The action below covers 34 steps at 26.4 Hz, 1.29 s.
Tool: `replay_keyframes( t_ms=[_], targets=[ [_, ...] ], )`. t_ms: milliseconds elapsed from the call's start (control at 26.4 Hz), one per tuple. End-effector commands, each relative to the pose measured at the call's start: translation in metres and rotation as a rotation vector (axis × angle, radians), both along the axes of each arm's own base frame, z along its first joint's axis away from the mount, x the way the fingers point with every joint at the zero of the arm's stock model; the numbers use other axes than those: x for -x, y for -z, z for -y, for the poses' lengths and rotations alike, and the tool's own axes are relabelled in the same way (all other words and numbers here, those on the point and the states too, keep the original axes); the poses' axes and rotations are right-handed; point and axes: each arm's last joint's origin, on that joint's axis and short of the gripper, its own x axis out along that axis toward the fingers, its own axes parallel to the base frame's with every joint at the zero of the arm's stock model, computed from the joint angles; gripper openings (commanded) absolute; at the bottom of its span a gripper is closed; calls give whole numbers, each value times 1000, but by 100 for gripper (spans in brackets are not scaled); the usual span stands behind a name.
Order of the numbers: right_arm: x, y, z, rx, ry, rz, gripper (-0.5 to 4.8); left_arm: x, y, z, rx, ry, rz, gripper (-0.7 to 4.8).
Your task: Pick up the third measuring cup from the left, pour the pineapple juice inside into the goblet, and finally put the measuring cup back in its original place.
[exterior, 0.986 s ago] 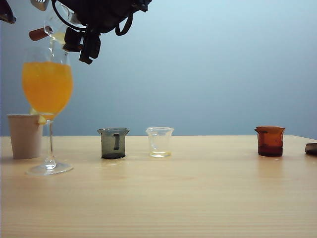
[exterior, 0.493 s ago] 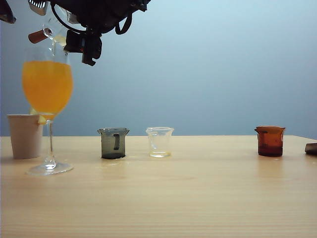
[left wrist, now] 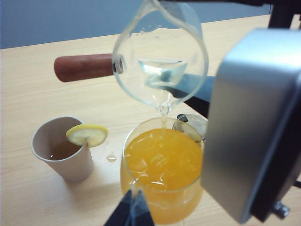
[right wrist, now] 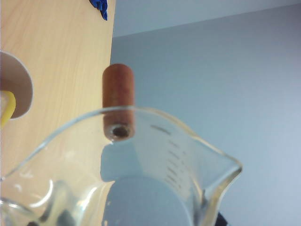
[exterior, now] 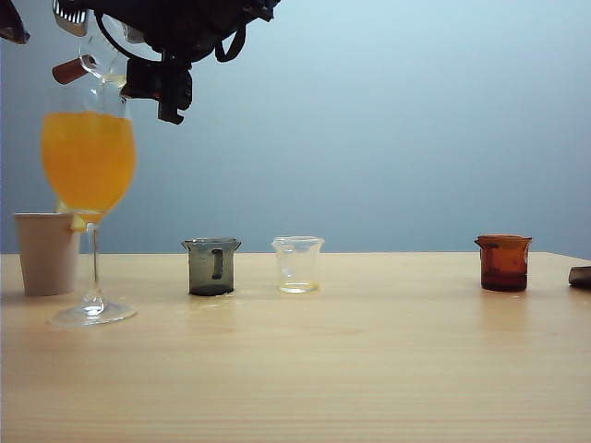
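The third measuring cup [exterior: 100, 53], clear with a reddish-brown handle nub [left wrist: 82, 67], hangs tipped on its side above the goblet [exterior: 89, 166]. My right gripper [exterior: 109, 41] reaches across from the top and is shut on it. A thin trickle of pale pineapple juice [left wrist: 163, 112] runs from the spout into the goblet [left wrist: 162, 162], which holds orange liquid. In the right wrist view the cup [right wrist: 141, 155] fills the lower part of the frame and hides the fingers. My left gripper [left wrist: 134, 201] hovers beside the goblet's bowl, fingertips together, holding nothing.
A beige paper cup [exterior: 46, 252] with a lemon slice [left wrist: 87, 134] stands left of the goblet. A grey cup [exterior: 211, 266], a clear flared cup [exterior: 297, 264] and an amber cup [exterior: 503, 262] stand in a row. A dark object [exterior: 581, 275] lies at the right edge.
My right wrist has rolled a little, tipping the cup further over the goblet. Less pale juice shows in the cup. The left arm has stayed still.
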Motion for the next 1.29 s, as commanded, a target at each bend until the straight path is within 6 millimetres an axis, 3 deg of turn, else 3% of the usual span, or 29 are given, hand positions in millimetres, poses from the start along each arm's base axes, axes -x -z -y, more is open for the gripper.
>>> replay_keyframes(
  t_ms=[38,265,455,683,796,872,1024,1100,1289],
  targets=[
    [2,-8,0,-51,2,-8,94,0,-3,0,4,1,17,-5],
    [-1,-10,3,-274,41,-246,94,-1,-7,0,17,6,50,-5],
    [-12,-18,18,-528,81,-505,94,-1,-8,2,32,39,62,-5],
    [-25,-28,46,-732,123,-650,94,-1,-13,3,61,89,109,-5],
    [-25,-30,72,-841,141,-682,93,-2,-17,4,75,99,141,-5],
    [-22,-22,103,-964,172,-732,93,-3,-16,4,131,70,120,-5],
    [-9,0,139,-1067,274,-752,93,-4,-17,6,134,79,124,-5],
    [2,19,161,-1099,369,-781,93,-4,-18,19,150,98,146,-5],
    [9,43,178,-1129,434,-808,93,-3,-16,60,148,206,166,-5]
  ],
)
